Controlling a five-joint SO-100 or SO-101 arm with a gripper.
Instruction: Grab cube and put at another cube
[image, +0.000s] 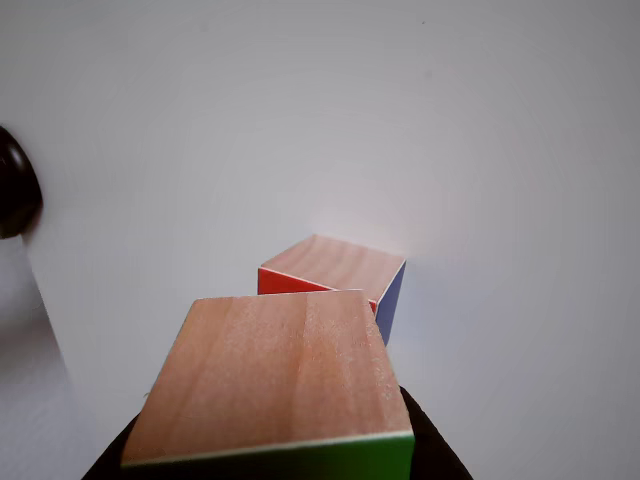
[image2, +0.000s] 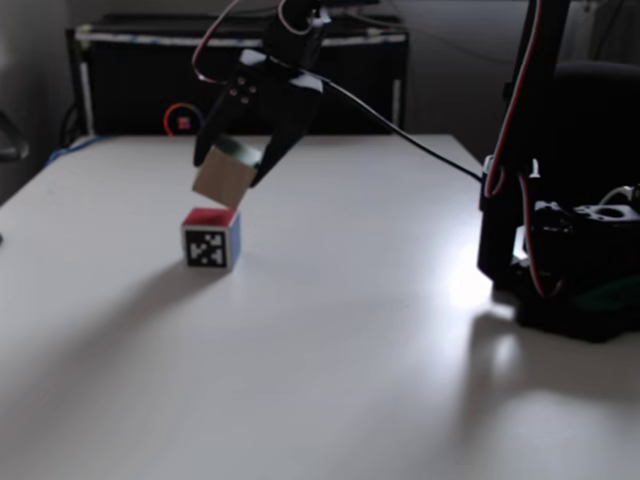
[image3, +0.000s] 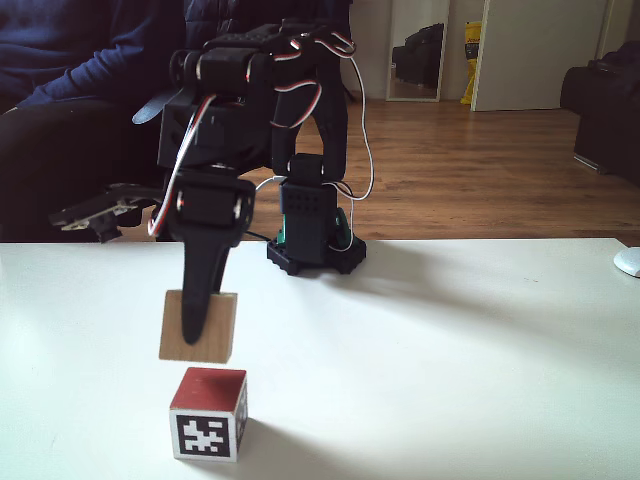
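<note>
Clearly the gripper (image3: 199, 325) is clamped on the cube (image3: 222, 325), holding it in the air, tilted, just above another cube (image3: 208, 415) without touching it. In the other view the held cube's (image: 265, 375) wooden face points toward the camera. Another cube stands on the white counter (image3: 450, 360), red face up, with a black-and-white marker on one side.

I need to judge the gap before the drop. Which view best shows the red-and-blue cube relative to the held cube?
A fixed view: the red-and-blue cube sits on the table, clear air below the held cube. In a fixed view it is dimmer. The other view shows it partly hidden.
</note>
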